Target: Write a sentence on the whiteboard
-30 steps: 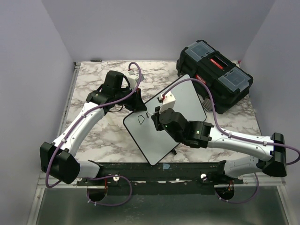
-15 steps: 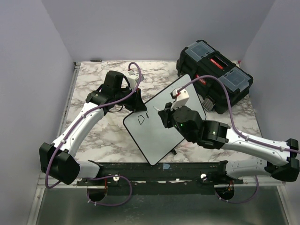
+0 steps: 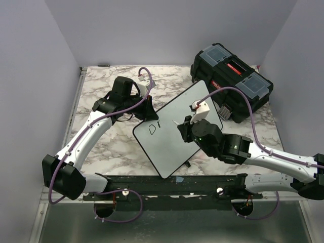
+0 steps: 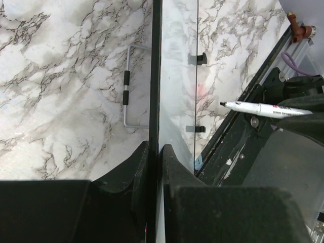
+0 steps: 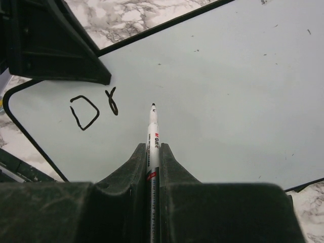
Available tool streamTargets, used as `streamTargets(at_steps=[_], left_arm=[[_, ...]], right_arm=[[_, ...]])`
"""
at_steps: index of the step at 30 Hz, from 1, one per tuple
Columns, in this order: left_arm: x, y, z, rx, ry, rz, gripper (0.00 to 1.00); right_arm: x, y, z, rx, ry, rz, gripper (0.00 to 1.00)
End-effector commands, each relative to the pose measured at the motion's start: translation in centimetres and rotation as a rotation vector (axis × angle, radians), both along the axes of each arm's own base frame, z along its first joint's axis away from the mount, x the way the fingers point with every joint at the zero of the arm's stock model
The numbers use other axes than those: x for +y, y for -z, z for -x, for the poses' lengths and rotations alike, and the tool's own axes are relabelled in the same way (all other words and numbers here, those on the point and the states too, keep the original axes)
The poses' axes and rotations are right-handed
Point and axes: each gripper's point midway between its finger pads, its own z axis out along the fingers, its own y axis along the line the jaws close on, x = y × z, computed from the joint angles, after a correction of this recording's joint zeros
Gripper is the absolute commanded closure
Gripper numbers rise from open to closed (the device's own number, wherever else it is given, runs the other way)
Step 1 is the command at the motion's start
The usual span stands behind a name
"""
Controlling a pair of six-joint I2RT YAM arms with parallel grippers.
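Two letters of the sentence, a "D" and what reads as an "r", stand in black near the left corner of the whiteboard; the rest of the board's face is bare, so by this showing the writing is barely begun, with the remainder of the first word and all the following words left to do; the whiteboard itself sits at the middle of the marble table, turned like a diamond, and the left wrist view shows a wire stand behind it, so it seems propped rather than flat; the left gripper has its fingers pinched narrowly on the board's black rim, right beside the written letters, steadying it; the right gripper has its fingers closed tight around a white marker, whose black tip points at the board just to the right of the "r" and, in the left wrist view, appears lifted clear of the surface; a black toolbox stands just beyond the board's far right edge, and a purple cable arches over the board's right half; neither looks to block the blank area, though the left gripper's bulk crowds the corner where the line begins.
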Motion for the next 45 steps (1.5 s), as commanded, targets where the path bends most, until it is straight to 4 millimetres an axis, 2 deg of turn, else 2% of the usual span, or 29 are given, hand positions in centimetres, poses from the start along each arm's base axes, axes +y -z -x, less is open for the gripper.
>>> streamTargets(at_steps=[1,7,13,21,33,45], left_arm=[[1.1,-1.8,-1.9,-0.16,-0.049,-0.03,1.0],[0.9,-1.2,-1.7,-0.151,-0.045,-0.027,1.0],[0.8,-1.7,-1.8,-0.164,-0.046,-0.027,1.0],[1.1,-2.2,-1.5,-0.177,-0.048,-0.029,1.0],[1.1,-2.6,-1.2,-0.187,-0.048,-0.021,1.0],[1.1,-2.7,-1.4,-0.201,-0.054,-0.02,1.0]], right_arm=[[-0.2,-0.5,-0.7,0.012,-0.009,-0.048,0.99],[-0.2,-0.7,-1.5,0.031,-0.055,-0.075,0.99],[0.3,-2.1,-0.9,0.009,-0.139,-0.122,0.99],[1.9,-2.1,-0.4,0.011,-0.217,-0.132,0.99],[3.1,-0.1,-0.4,0.069,-0.222,-0.141,0.99],[4.0,1.1,-0.8,0.088,-0.216,-0.132,0.99]])
